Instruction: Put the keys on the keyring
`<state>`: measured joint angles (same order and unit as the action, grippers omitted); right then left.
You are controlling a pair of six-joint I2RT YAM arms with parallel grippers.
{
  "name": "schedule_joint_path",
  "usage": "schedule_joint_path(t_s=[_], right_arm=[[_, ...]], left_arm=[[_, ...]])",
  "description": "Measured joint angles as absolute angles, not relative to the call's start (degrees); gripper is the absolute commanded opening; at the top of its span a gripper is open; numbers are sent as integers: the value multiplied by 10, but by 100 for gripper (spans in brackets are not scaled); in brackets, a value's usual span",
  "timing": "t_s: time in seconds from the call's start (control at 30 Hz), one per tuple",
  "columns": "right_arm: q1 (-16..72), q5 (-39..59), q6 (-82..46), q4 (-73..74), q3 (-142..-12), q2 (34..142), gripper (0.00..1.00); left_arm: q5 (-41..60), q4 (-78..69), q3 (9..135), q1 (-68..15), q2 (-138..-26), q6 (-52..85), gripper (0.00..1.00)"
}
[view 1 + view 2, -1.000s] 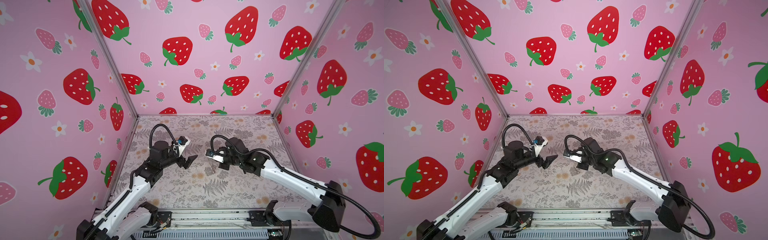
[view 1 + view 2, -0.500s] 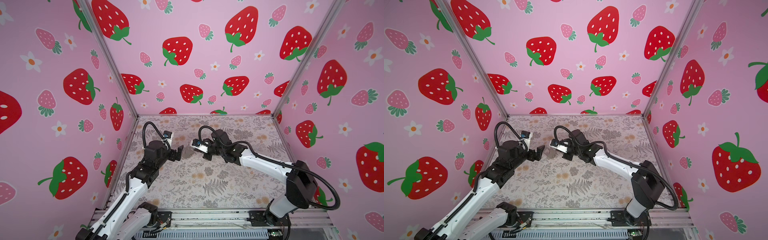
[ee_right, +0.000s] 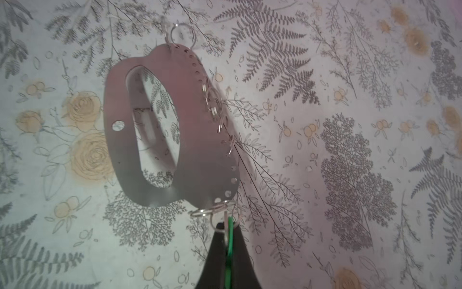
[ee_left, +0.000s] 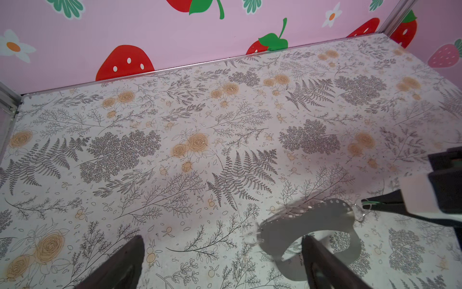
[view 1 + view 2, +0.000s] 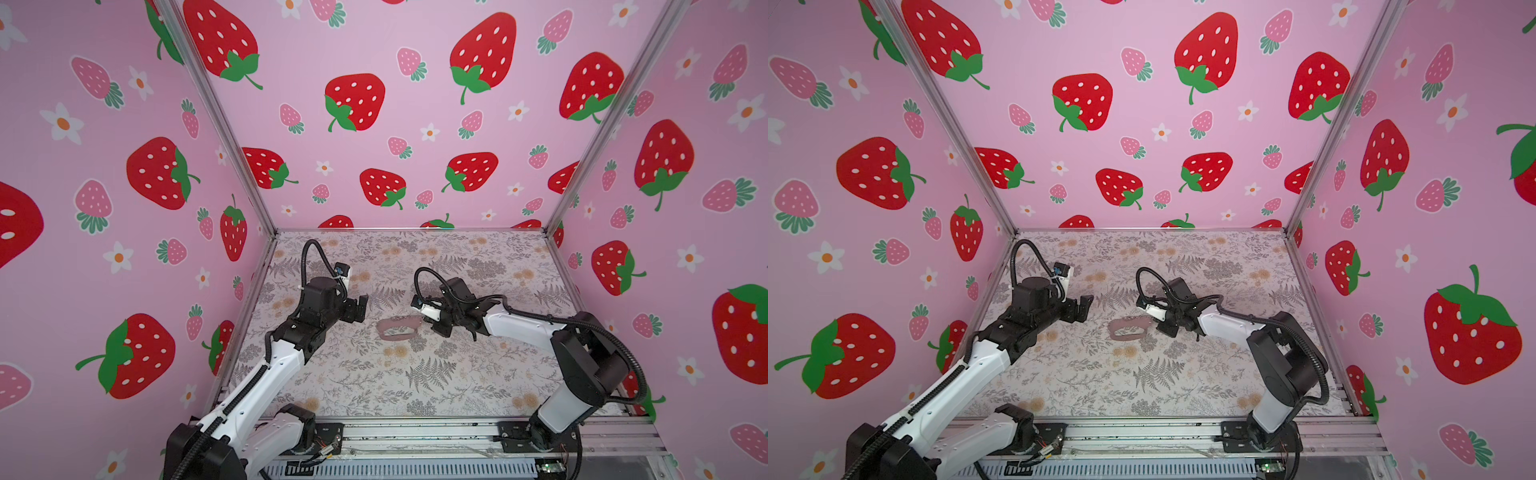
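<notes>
- The keyring [image 5: 398, 328] is hanging from the right fingers just above the floral counter [image 5: 374, 395] between the two arms, with small metal rings [image 3: 212, 100] hanging along one edge.
- The right fingers [image 3: 217, 255] are pinching tight on the keys [image 3: 228, 232] — green tag showing between them — just beside the larger ring [image 3: 206, 212] at the strap's end.
- The left fingers [image 4: 125, 267] are standing wide apart near the strap's other end, gripping nothing.
</notes>
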<state>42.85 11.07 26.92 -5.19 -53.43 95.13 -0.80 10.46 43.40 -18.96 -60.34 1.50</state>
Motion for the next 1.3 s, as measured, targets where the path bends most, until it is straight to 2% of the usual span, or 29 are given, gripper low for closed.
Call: schedule_joint_path(t_s=[0.23, 0.37, 0.57, 0.6, 0.67, 0.8, 0.97, 1.03, 1.1, 1.3], right_arm=[[422, 40, 286, -98, -534, 970, 6], [421, 4, 292, -119, -534, 980, 16], [413, -41, 296, -140, -534, 968, 50], [410, -46, 296, -144, -533, 961, 64], [396, -52, 292, -145, -527, 931, 100], [338, -62, 263, -72, -469, 841, 99], [182, -61, 156, 239, -270, 764, 99], [119, -70, 119, 364, -181, 775, 99], [86, -59, 100, 420, -136, 788, 99], [52, 32, 61, 680, -110, 867, 99]], left_arm=[[-28, 105, 440, -190, -636, 8, 99], [-41, 106, 440, -190, -647, -2, 99], [-71, 106, 440, -190, -650, -14, 99], [-80, 104, 440, -189, -650, -15, 99], [-101, 88, 434, -186, -649, -17, 99], [-132, 7, 381, -151, -641, -17, 99], [-144, -153, 287, -67, -683, -4, 99], [-144, -247, 240, -46, -721, 1, 99], [-136, -312, 207, -34, -763, 4, 99], [-76, -462, 186, -28, -876, -2, 99]])
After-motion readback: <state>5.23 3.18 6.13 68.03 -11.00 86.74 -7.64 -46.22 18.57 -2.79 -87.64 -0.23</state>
